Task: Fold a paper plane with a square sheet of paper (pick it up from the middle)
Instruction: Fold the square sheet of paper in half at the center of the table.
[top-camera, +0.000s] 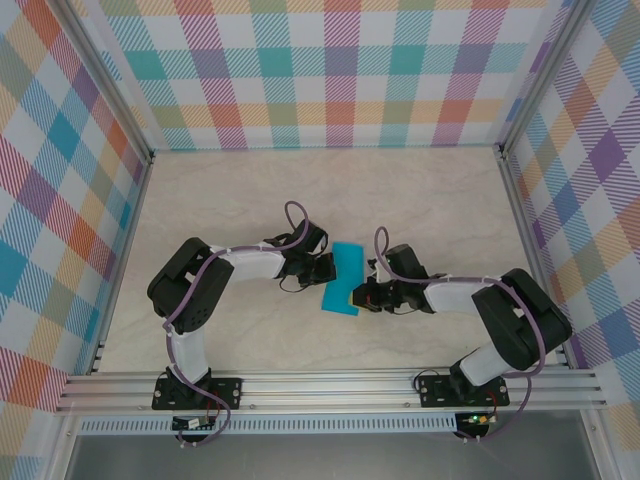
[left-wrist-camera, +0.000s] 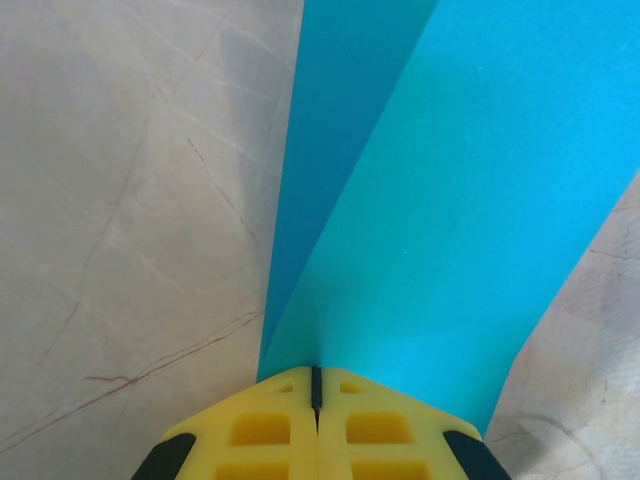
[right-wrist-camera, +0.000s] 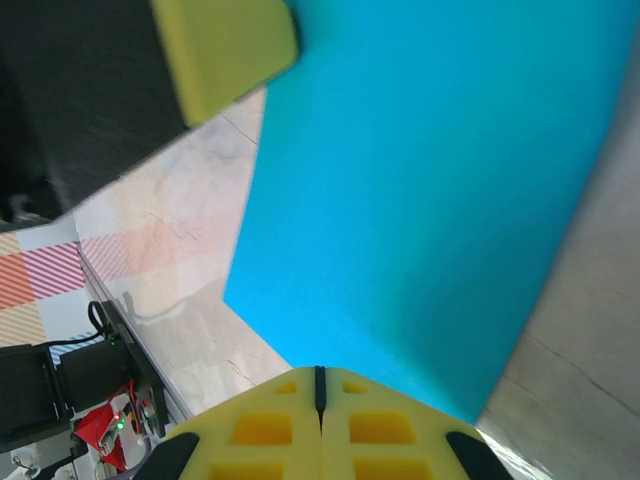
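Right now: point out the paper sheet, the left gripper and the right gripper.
square sheet of paper (top-camera: 348, 268): top view, middle of its teal surface.
left gripper (left-wrist-camera: 316, 385): left wrist view, seam between shut fingertips.
right gripper (right-wrist-camera: 320, 385): right wrist view, seam between shut fingertips.

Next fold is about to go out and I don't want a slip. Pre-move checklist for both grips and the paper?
1. Grip of left gripper on the teal paper sheet: ok, jaws together on its edge.
2. Grip of right gripper on the sheet: ok, pinching the opposite side.
3. Grippers apart from each other: ok, the sheet spans between them.
4. Sheet folded over: ok, two layers meet at a crease in the left wrist view.
5. Folded edges aligned: cannot tell.
6. Sheet clear of the table: cannot tell.
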